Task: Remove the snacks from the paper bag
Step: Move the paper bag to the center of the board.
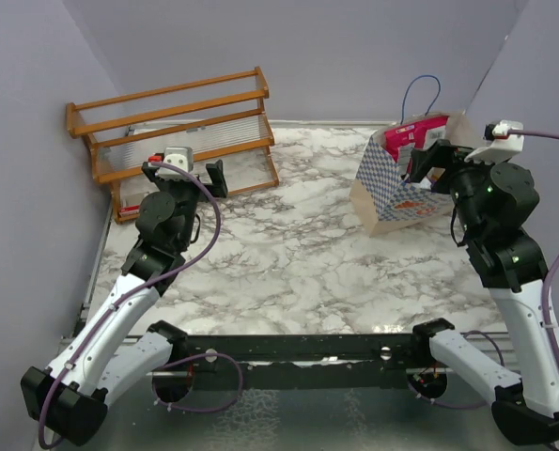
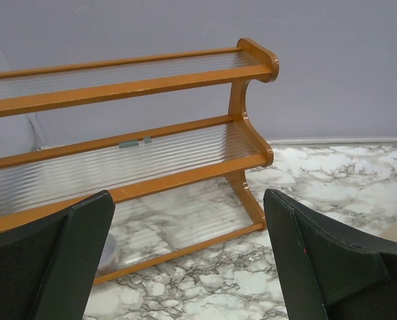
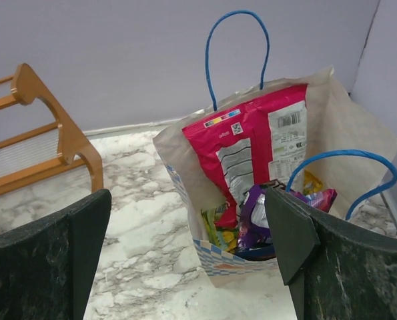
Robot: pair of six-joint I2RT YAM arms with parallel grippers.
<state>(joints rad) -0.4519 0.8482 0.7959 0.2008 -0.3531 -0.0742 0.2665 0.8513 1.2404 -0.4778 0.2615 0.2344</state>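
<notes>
A: What is hard to see in the paper bag (image 3: 358, 133)?

B: Its bottom is hidden. The snacks lie one over another there, so I cannot count them. The lower part of the pink packet (image 3: 251, 147) is covered by a purple packet (image 3: 251, 220) and by yellow and green packs (image 3: 215, 230). Something dark blue is under them, but I cannot tell what it is. One finger (image 3: 338, 267) of the right gripper (image 3: 185, 220) also covers the near corner of the bag and cuts off the nearer blue cord handle (image 3: 338, 155).

A: Where is the bag, and which way does it point?

B: It stands upright on the marble table (image 1: 288, 254), just ahead of the right gripper and a little below it, with its mouth open upward. The pink packet stands on end, with its long axis nearly vertical, and leans on the far wall of the bag. Its barcode side faces the gripper.

A: And the grippers?

B: The right one has its fingers spread wide and holds nothing. Whether a finger touches the paper, I cannot tell. The left gripper (image 2: 188, 220) is also spread wide and empty, well apart from the bag. Ahead of it stands a wooden rack (image 2: 151, 167), whose left end is cut off by the edge of the view.
</notes>
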